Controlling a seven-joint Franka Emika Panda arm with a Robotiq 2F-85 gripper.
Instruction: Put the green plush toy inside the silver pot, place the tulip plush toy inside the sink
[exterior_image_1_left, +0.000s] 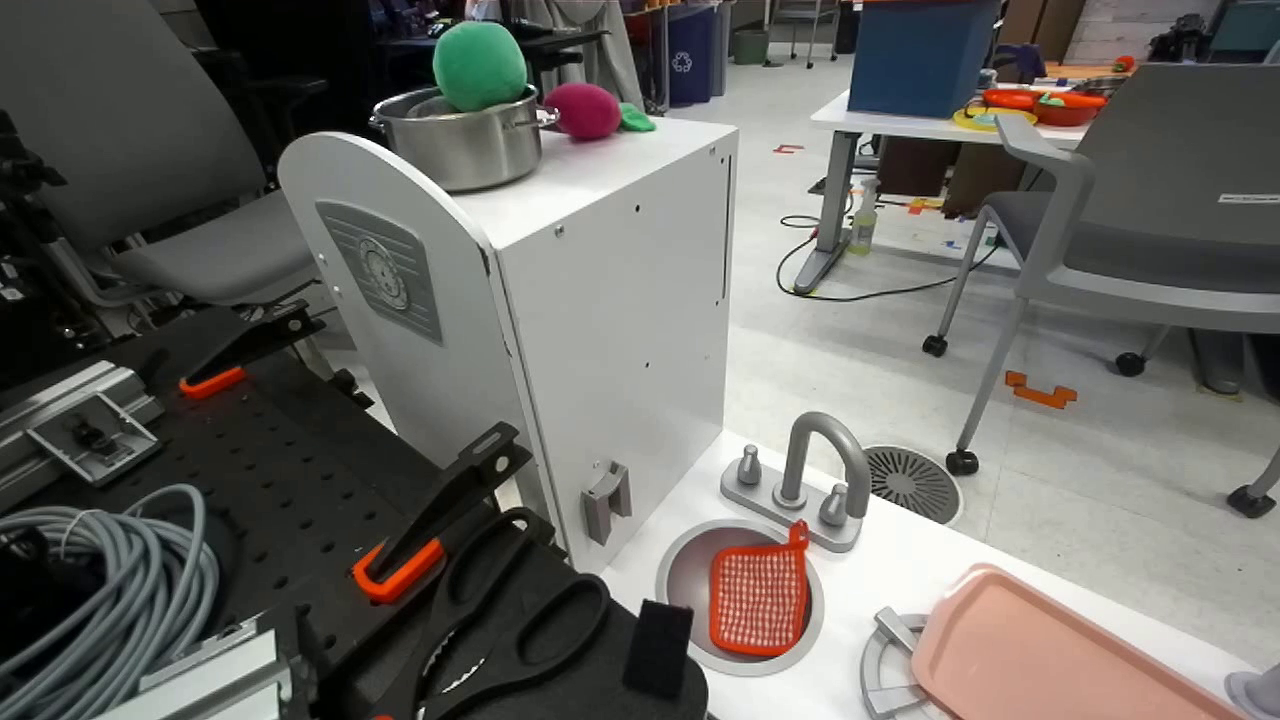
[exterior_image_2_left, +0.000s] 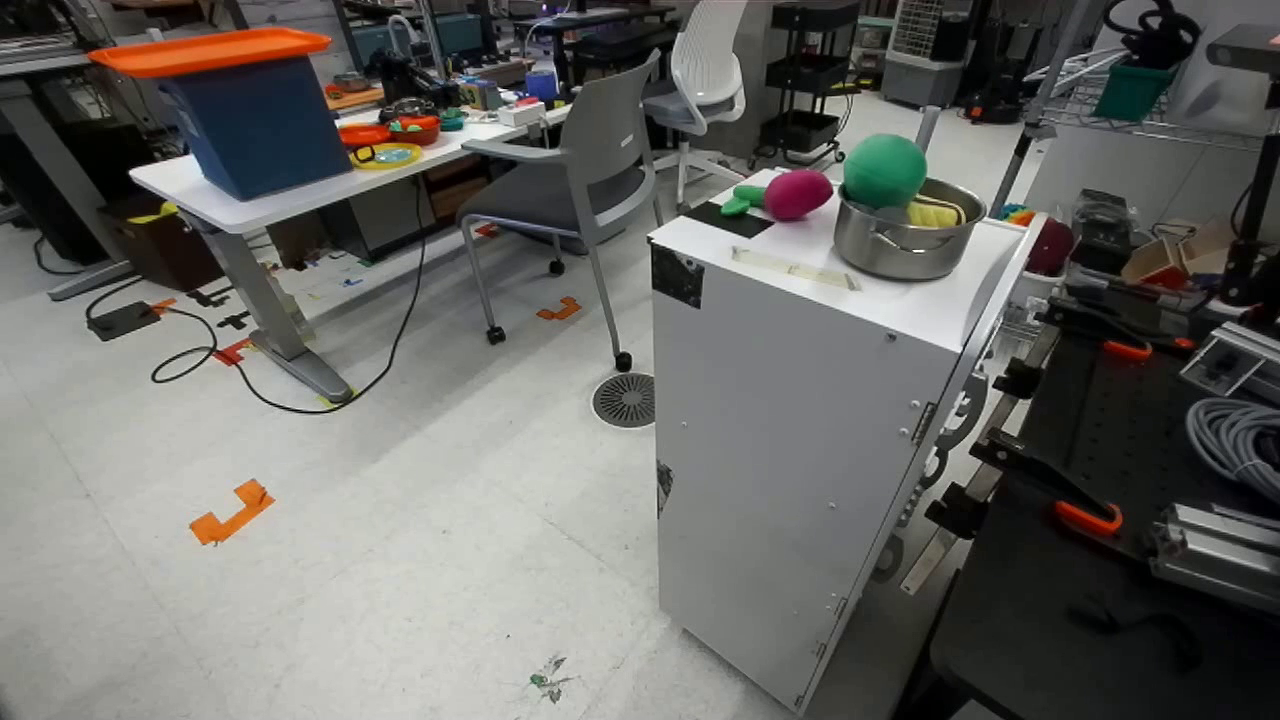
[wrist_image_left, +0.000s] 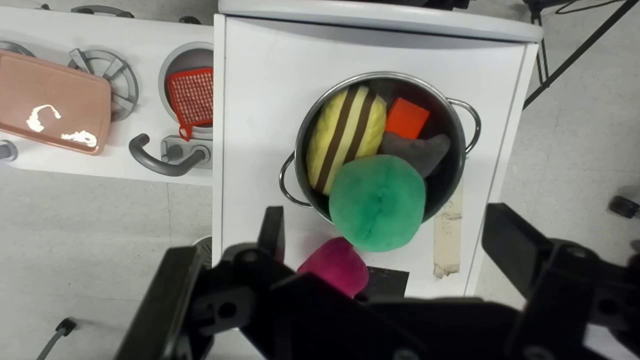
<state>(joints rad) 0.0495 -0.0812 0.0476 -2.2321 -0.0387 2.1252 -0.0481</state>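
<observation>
The green plush toy (exterior_image_1_left: 480, 66) (exterior_image_2_left: 885, 171) (wrist_image_left: 377, 202) rests high in the silver pot (exterior_image_1_left: 465, 145) (exterior_image_2_left: 900, 245) (wrist_image_left: 457, 150), bulging above and over its rim. The tulip plush toy (exterior_image_1_left: 583, 111) (exterior_image_2_left: 797, 195) (wrist_image_left: 336, 265) lies beside the pot on the white cabinet top, its green part hidden in the wrist view. The sink (exterior_image_1_left: 672, 590) (wrist_image_left: 165, 82) holds a red checked potholder (exterior_image_1_left: 757, 598) (wrist_image_left: 192, 97). My gripper (wrist_image_left: 387, 232) is open and empty in the wrist view, its fingers wide apart above the green and tulip toys. It is out of both exterior views.
The pot also holds a yellow striped plush (wrist_image_left: 345, 135), a red block (wrist_image_left: 407, 118) and a grey piece (wrist_image_left: 420, 152). An arched faucet (exterior_image_1_left: 825, 455) (wrist_image_left: 165, 162) stands behind the sink. A pink tray (exterior_image_1_left: 1060, 650) (wrist_image_left: 50, 100) lies on a burner. The tall white cabinet (exterior_image_2_left: 790, 430) rises beside the sink.
</observation>
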